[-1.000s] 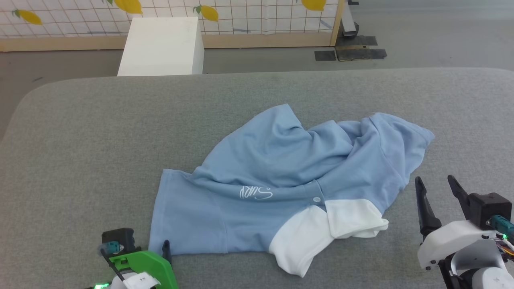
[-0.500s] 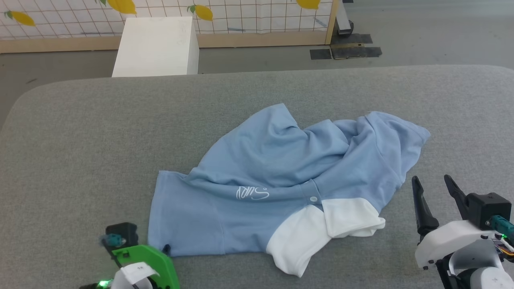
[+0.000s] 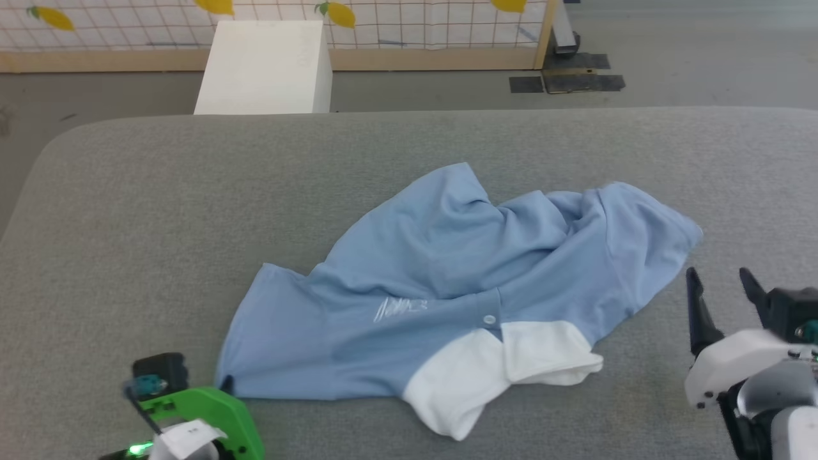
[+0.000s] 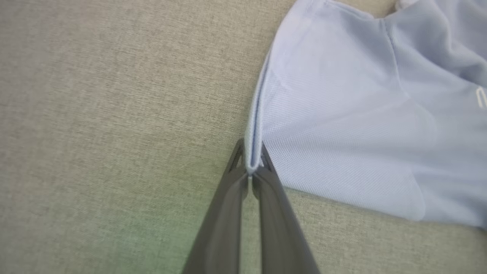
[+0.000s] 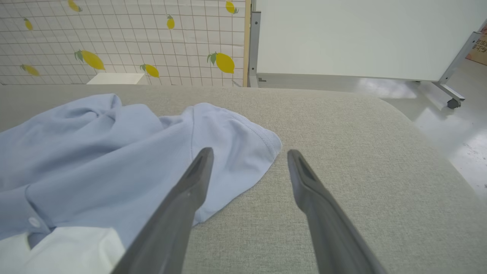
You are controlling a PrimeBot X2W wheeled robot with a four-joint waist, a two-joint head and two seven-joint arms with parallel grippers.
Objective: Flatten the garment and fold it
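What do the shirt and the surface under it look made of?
The garment: likely a matte piqué-style knit, with a fine ribbed texture showing up close. The grey surface: coarse woven fabric, heathered and matte, possibly padded given its rounded edges.

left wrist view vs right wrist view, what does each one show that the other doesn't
Left wrist view: the left gripper shut on a folded edge of the garment. Right wrist view: the right gripper open and holding nothing, the white collar, a button, the lemon-print wall and a whiteboard. Both: light blue garment fabric lying on the grey cushion.
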